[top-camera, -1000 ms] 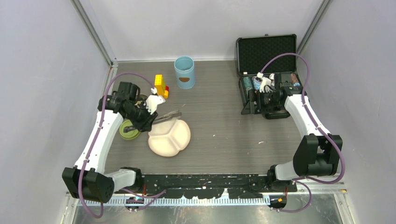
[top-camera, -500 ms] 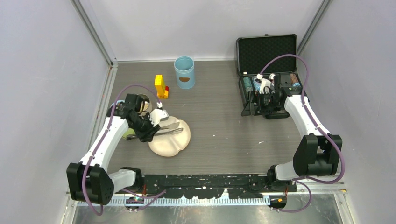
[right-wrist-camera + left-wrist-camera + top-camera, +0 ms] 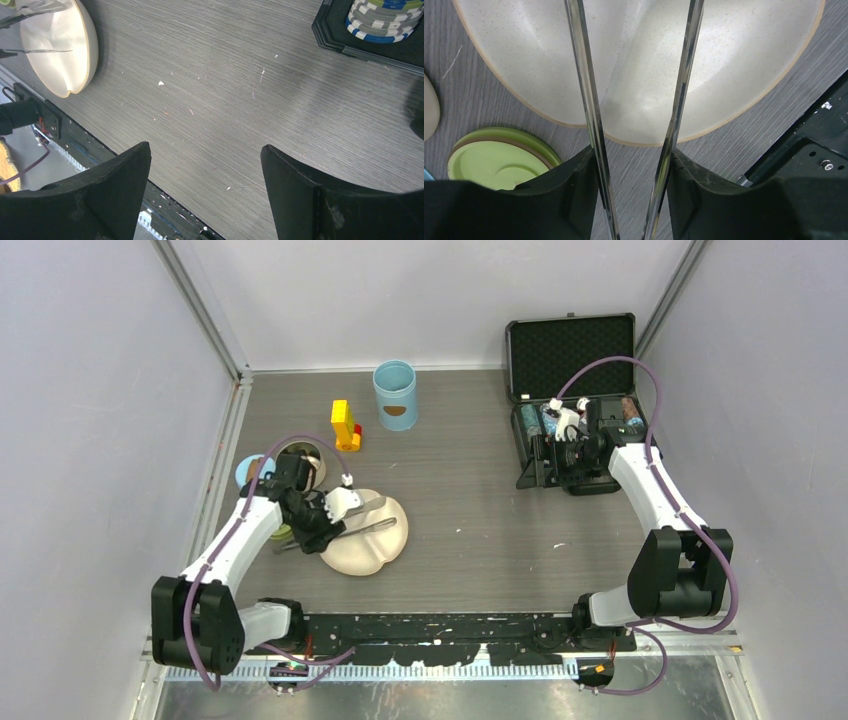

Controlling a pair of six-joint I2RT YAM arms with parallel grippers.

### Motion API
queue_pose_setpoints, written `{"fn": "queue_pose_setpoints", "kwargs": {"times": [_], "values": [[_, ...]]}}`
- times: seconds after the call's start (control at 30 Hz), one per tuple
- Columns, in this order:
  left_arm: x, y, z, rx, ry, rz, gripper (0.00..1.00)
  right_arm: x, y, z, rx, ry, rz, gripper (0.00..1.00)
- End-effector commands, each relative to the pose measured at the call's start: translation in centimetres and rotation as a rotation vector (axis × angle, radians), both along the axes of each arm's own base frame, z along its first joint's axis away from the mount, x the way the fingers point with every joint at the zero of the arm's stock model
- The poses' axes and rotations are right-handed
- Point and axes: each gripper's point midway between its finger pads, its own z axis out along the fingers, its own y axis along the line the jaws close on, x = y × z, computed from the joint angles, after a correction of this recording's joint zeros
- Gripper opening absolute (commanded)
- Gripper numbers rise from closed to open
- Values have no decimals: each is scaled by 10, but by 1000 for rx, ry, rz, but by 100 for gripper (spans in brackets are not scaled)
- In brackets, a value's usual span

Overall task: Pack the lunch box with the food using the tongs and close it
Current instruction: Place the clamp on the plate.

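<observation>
My left gripper (image 3: pixel 330 508) (image 3: pixel 631 200) is opening with the silver tongs (image 3: pixel 375 525) (image 3: pixel 586 90), one finger against each arm. The two arms spread out over the cream divided plate (image 3: pixel 365 552) (image 3: pixel 644 65), whose compartments are bare. The lunch box stands in parts: the light-blue canister (image 3: pixel 395 395) upright at the back, its blue lid (image 3: pixel 248 468) and the small steel bowl (image 3: pixel 306 462) at the left, and the green lid (image 3: pixel 494 162) beside the plate. The food is hidden from me. My right gripper (image 3: pixel 568 420) (image 3: pixel 205 147) hangs open above bare table.
Yellow and red toy blocks (image 3: pixel 345 425) stand between the canister and the bowl. An open black foam-lined case (image 3: pixel 570 350) sits at the back right, with stacked chips (image 3: pixel 385 20) in it. Grey walls close in both sides.
My left arm has lowered the tongs over the plate, and the tongs' arms have spread wider. The right arm has not moved.
</observation>
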Motion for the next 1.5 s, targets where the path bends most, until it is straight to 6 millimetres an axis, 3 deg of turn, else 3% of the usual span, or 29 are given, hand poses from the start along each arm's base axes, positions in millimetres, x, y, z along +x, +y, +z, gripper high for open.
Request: {"fn": "queue_pose_setpoints", "kwargs": {"times": [0.0,0.2,0.5,0.53,0.57,0.63,0.67,0.8,0.93,1.0,1.2,1.33,1.47], "values": [[14,2,-5,13,-57,-20,50,3,1,7,4,-38,14,85],[12,4,-9,22,-49,-22,58,3,1,7,3,-37,13,85],[14,5,-8,29,-38,4,60,3,2,7,5,-36,14,85],[14,5,-6,25,-37,7,72,4,2,7,6,-36,13,85],[13,3,-2,17,-32,12,74,4,2,7,5,-36,12,85],[9,-1,10,-9,-15,22,95,4,1,7,5,-36,11,85],[8,-3,16,-20,-12,32,99,4,1,7,5,-35,11,85],[10,-11,49,-76,-51,82,100,3,2,7,8,-34,12,85],[30,-10,89,-132,-146,198,100,4,2,8,7,-39,11,85],[45,1,105,-156,-169,305,100,5,1,11,6,-48,9,85],[102,89,130,-233,-227,727,98,13,-1,22,-13,-83,7,85],[131,146,118,-209,-251,919,92,18,-2,28,-15,-97,9,85],[155,182,94,-160,-290,988,85,19,-1,27,-16,-96,11,85]]}}
